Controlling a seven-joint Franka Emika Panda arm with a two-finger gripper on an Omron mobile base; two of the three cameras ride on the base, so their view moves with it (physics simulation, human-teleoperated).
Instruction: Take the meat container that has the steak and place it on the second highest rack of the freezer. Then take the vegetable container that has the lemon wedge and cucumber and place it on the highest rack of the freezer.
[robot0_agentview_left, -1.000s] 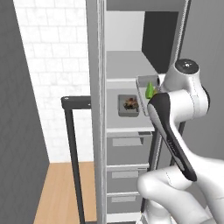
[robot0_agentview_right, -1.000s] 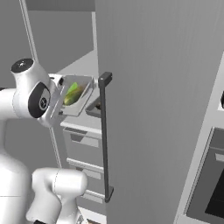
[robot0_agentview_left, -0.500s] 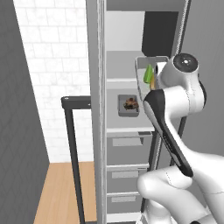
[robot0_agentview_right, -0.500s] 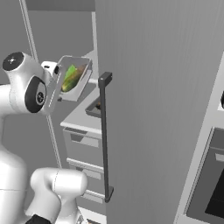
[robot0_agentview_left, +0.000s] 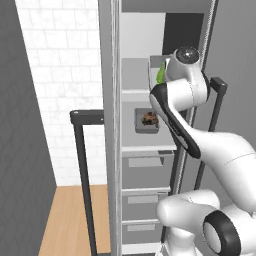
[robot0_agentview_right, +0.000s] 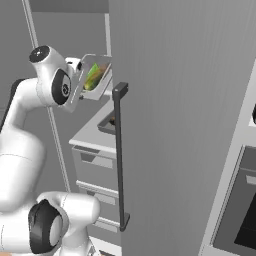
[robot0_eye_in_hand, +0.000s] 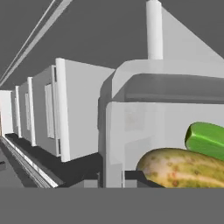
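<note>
Tray of vegetables, the vegetable container (robot0_agentview_right: 92, 76), has climbed in the last second: it sat low beside the second shelf, and now I hold it up at the level of the highest rack (robot0_agentview_left: 135, 75), tipped steeply so its open face looks outward in the right base view. My pincer (robot0_agentview_right: 79, 80) grips its rim, closed on the tray wall as far as I can judge; the fingertips themselves are hidden behind my wrist in both base views. The meat container (robot0_agentview_left: 147, 120) with the steak (robot0_agentview_left: 149, 118) already sits on the second highest rack (robot0_agentview_left: 132, 132) of the freezer (robot0_agentview_left: 142, 150), so the first half of the task looks done, and what remains is to level the tray and slide it onto the top shelf.

The left base view gives me what the others lack: both shelves stacked, the steak tray in place below, and just a sliver of green at the top shelf's edge past my forearm. The right base view hides part of the shelves behind the freezer door (robot0_agentview_right: 185, 125) and its dark bar handle (robot0_agentview_right: 120, 155), but shows the tray's tilt and the yellow-green contents plainly. The hand view shows the lemon wedge and cucumber (robot0_eye_in_hand: 188, 164) up close against the tray's pale wall, resting toward the low side. With such a tilt, I judge the pieces could spill unless I flatten the tray first.
</note>
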